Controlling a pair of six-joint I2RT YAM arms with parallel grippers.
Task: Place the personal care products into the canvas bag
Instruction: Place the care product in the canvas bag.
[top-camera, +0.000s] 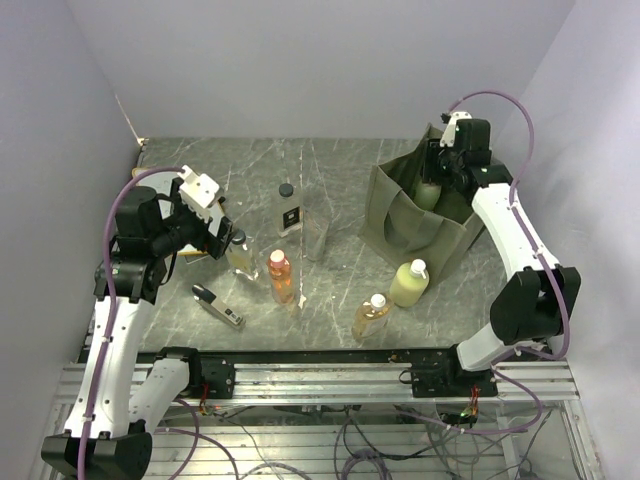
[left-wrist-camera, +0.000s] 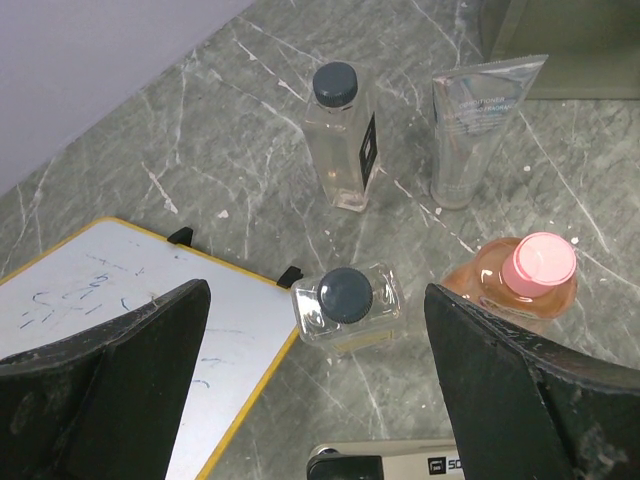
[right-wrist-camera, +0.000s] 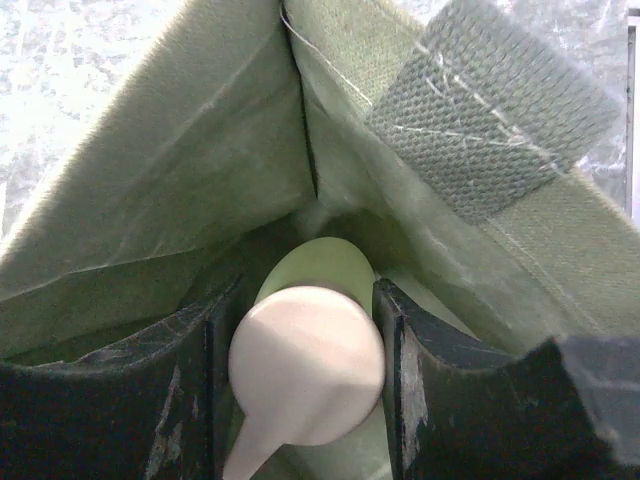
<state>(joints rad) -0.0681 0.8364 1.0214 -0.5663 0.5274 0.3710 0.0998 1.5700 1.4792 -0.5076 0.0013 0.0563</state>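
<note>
We see our right gripper (right-wrist-camera: 303, 320) closed on a pale green bottle (right-wrist-camera: 318, 262), its dark fingers (right-wrist-camera: 150, 400) pressing against either side of the rounded pale cap (right-wrist-camera: 305, 365). A small tab sticks out from the cap toward us. Just beyond the fingertips, the canvas bag (right-wrist-camera: 180, 170) opens up, its olive walls meeting in a seam straight ahead. A woven strap handle (right-wrist-camera: 490, 130) lies ahead on the right.

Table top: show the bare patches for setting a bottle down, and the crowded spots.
Bare: the far strip along the back wall, left of the canvas bag; the near strip between the gadget and the amber bottle. Crowded: by the left gripper, among small clear bottle, orange bottle and grey tube.
</note>
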